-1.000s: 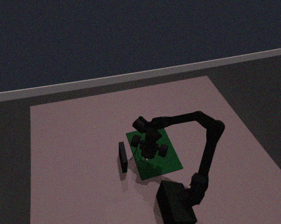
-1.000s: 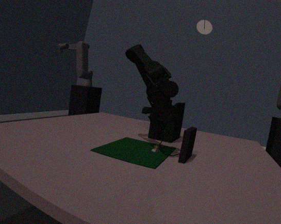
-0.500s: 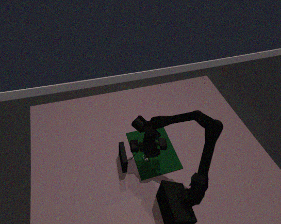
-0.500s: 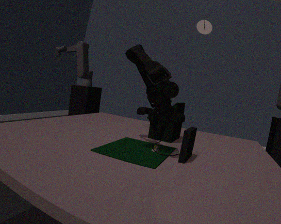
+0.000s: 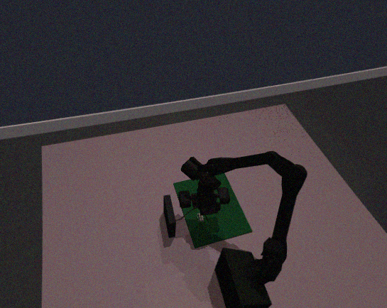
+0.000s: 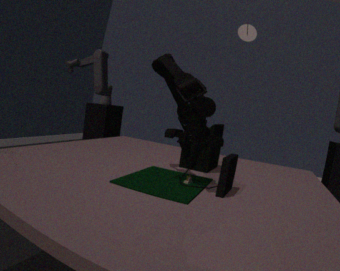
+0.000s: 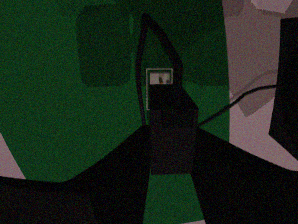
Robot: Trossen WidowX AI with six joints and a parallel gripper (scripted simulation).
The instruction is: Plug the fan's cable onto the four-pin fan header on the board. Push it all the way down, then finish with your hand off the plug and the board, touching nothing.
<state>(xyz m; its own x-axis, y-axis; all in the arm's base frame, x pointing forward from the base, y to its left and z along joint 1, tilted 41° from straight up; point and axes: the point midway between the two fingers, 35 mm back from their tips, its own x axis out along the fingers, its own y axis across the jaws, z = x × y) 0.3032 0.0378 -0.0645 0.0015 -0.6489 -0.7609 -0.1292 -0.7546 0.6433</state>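
My gripper (image 7: 166, 132) is shut on the fan cable's black plug (image 7: 171, 157), seen between the dark fingers in the wrist view. The white four-pin header (image 5: 200, 217) (image 6: 188, 179) (image 7: 154, 78) stands on the green board (image 5: 233, 221) (image 6: 155, 184) (image 7: 45, 110). In the wrist view the plug's far end covers the header's near part; its far part and some pins show. Whether they touch is hidden. The black cable (image 7: 235, 102) loops up past the header and runs to the fan (image 5: 169, 217) (image 6: 228, 175), which stands upright beside the board.
The arm's dark base (image 5: 240, 278) stands near the board. The fan's dark edge (image 7: 289, 90) is at the right of the wrist view. Two other arms on dark pedestals (image 6: 103, 121) (image 6: 339, 175) stand beyond the pale table (image 5: 105, 213).
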